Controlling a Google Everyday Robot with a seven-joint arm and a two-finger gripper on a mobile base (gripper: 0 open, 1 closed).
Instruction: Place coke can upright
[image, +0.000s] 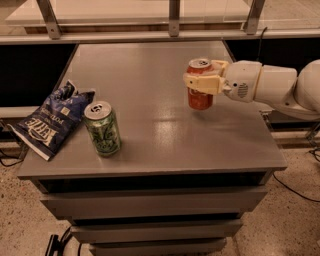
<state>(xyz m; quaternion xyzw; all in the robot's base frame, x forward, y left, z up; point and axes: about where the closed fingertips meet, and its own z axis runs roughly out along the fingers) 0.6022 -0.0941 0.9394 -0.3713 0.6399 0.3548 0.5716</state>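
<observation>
The coke can (200, 98), red-orange with a silver top, is held upright a little above the grey table (150, 125) at its right side. My gripper (201, 80) reaches in from the right on a white arm. Its cream fingers (202, 83) are closed around the upper part of the can. The can's base is a little above the table surface.
A green patterned can (103, 128) stands upright near the table's front left. A blue chip bag (52, 119) lies at the left edge, partly overhanging. A railing (170, 15) runs behind the table. Drawers sit below the front edge.
</observation>
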